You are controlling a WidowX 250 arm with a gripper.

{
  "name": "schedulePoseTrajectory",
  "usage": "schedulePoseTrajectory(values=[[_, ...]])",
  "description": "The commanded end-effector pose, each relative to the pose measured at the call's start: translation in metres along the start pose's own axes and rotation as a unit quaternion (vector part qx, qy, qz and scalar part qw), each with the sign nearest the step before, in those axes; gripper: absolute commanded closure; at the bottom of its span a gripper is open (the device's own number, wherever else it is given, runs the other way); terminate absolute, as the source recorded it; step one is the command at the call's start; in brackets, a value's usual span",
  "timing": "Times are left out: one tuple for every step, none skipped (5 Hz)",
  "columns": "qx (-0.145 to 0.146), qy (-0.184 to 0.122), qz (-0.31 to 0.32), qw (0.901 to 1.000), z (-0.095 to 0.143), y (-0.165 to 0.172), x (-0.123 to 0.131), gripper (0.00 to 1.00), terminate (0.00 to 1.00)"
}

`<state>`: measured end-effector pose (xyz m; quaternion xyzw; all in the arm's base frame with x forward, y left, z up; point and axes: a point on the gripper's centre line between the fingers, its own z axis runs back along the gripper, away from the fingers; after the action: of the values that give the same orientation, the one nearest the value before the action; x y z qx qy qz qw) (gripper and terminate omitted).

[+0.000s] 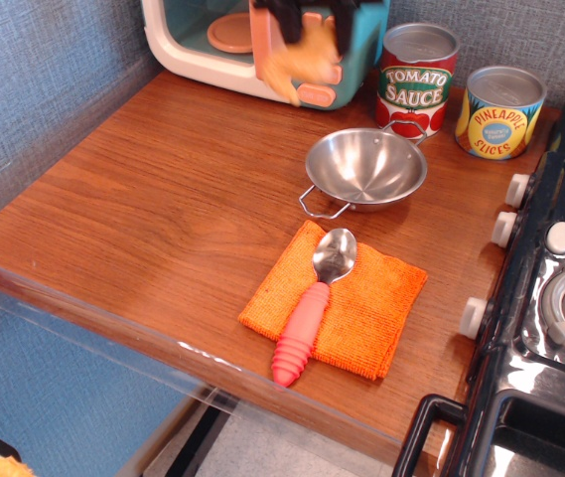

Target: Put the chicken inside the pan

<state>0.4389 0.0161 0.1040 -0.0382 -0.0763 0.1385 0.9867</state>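
Observation:
The tan-orange toy chicken [297,65] hangs in the air at the top of the view, blurred by motion, in front of the toy microwave. My gripper [307,25] is a dark shape just above it at the frame's top edge and is shut on the chicken. The shiny steel pan [366,167] with wire loop handles sits empty on the wooden counter, below and to the right of the chicken.
A toy microwave [232,40] stands at the back. A tomato sauce can [416,79] and a pineapple slices can [501,111] stand behind the pan. A red-handled spoon [314,303] lies on an orange cloth [366,318]. A toy stove [550,298] is at the right.

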Motion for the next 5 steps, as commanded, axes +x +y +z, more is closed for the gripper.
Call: schedulePoseTrajectory(values=[[0.022, -0.014, -0.039, 0.9989, 0.003, -0.003, -0.020, 1.00, 0.00], [0.028, -0.010, -0.053, 0.9982, -0.006, -0.008, -0.022, 1.00, 0.00], [0.016, -0.013, -0.070, 0.9973, -0.009, -0.018, -0.021, 1.00, 0.00], [0.013, -0.016, -0.081, 0.9965, -0.010, -0.027, -0.020, 1.00, 0.00], [0.009, -0.011, -0.087, 0.9961, -0.012, -0.029, -0.019, 0.00, 0.00]])
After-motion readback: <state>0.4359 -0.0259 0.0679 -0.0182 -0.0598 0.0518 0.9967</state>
